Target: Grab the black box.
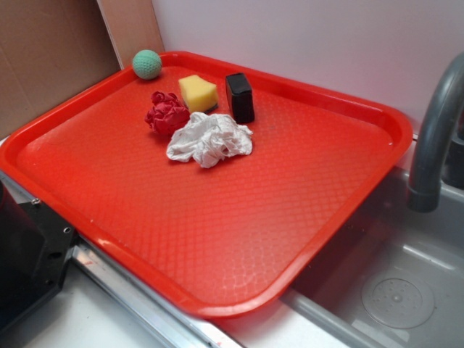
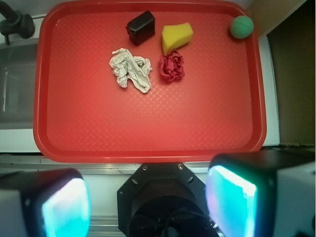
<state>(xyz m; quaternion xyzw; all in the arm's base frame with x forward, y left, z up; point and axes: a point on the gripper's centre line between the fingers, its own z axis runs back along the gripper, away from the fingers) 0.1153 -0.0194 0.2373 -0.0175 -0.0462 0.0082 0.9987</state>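
One black box [image 2: 140, 27], one yellow sponge [image 2: 177, 37], one green ball [image 2: 241, 26], two crumpled rags, upper frame. Fingers [image 2: 231, 200] spread wide, empty, at the bottom edge, well apart from them.

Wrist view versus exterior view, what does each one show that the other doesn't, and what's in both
Only the wrist view shows the gripper: its two fingers, glowing teal, stand wide apart at the bottom edge, nothing between them, off the near edge of the tray.

Only the exterior view shows the sink basin's drain, right of the tray.

Both show the red tray carrying the black box, yellow sponge, red crumpled cloth and white crumpled cloth, the green ball at its corner, and the grey faucet.
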